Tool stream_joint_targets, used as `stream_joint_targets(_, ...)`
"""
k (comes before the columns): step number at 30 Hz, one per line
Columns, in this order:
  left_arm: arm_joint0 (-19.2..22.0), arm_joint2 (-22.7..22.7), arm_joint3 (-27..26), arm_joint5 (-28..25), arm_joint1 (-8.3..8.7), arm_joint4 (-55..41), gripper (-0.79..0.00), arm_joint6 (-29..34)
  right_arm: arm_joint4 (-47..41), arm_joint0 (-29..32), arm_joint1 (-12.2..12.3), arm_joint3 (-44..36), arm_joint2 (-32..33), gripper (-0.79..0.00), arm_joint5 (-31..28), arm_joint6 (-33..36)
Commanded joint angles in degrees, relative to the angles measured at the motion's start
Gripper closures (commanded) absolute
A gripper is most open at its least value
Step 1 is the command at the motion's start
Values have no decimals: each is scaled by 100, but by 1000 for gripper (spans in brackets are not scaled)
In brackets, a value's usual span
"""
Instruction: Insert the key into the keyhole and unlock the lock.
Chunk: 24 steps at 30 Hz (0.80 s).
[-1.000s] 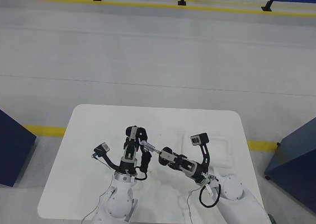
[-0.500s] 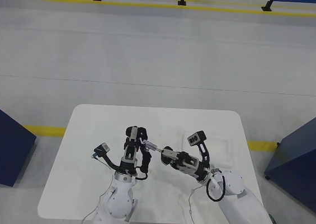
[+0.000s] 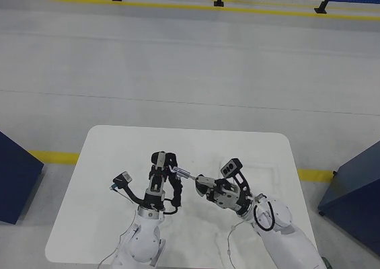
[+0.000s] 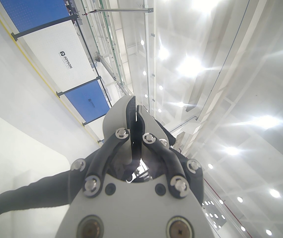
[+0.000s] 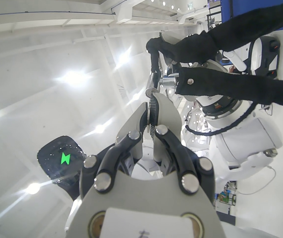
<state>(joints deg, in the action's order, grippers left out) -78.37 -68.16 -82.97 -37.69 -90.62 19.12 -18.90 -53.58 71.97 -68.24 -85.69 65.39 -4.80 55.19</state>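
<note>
Above white table (image 3: 109,222), right jaws pinch the key (image 5: 150,91), its tip at the lock (image 5: 168,80) clamped in left jaws.

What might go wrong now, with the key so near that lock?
1. The right gripper pinches the key at its very fingertips; pushing against the lock might twist the key askew.
2. The lock is held above the table in the left gripper, so a hard push could shove it aside or loose.
</note>
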Motion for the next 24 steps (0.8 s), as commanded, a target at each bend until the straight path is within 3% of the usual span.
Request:
stream_joint_targets(1,1,0,-1,2,-1,2,0,-7,-152,-19,-8,40,-3,0,181,39)
stream_joint_targets(15,12,-3,8,-9,-3,38,0,-35,-1108,-125,-84,265,-70,0,1121,256)
stream_joint_targets(24,15,0,17,-14,-4,45,0,-44,-1148,-135,-89,271,-66,0,1140,277)
